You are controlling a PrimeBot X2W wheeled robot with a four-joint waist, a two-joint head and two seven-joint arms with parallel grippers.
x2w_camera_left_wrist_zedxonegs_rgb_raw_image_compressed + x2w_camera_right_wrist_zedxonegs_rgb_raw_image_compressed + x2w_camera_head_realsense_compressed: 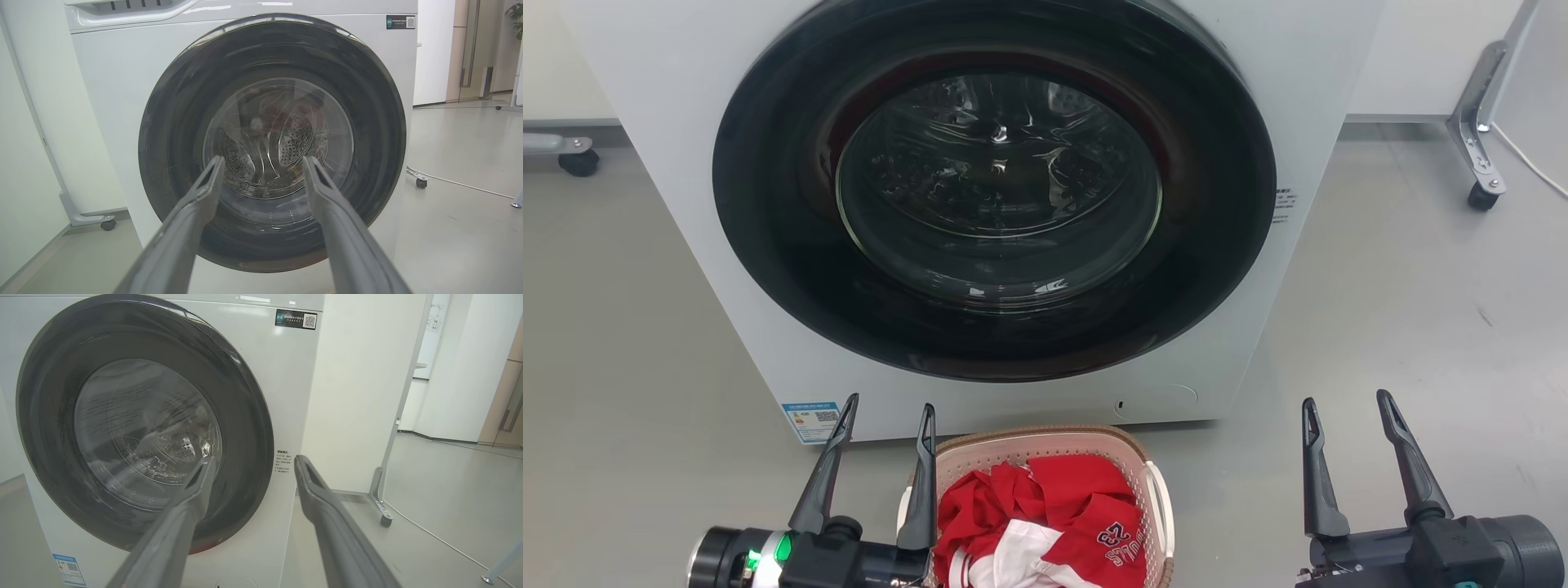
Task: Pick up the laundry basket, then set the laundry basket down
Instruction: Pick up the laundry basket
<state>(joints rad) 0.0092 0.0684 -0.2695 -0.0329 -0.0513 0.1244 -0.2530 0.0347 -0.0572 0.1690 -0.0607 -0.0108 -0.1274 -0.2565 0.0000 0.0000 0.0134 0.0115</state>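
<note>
Basket on floor before washer, holding red clothes. Left gripper spread, empty, just beside its left rim. Right gripper spread, empty, well apart. Left is nearer. Basket's long axis unclear.

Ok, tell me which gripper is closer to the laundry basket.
Left. The left gripper is at the left edge of the laundry basket, one finger overlapping its rim in the head view. The right gripper is well off to its right, clearly apart.
</note>
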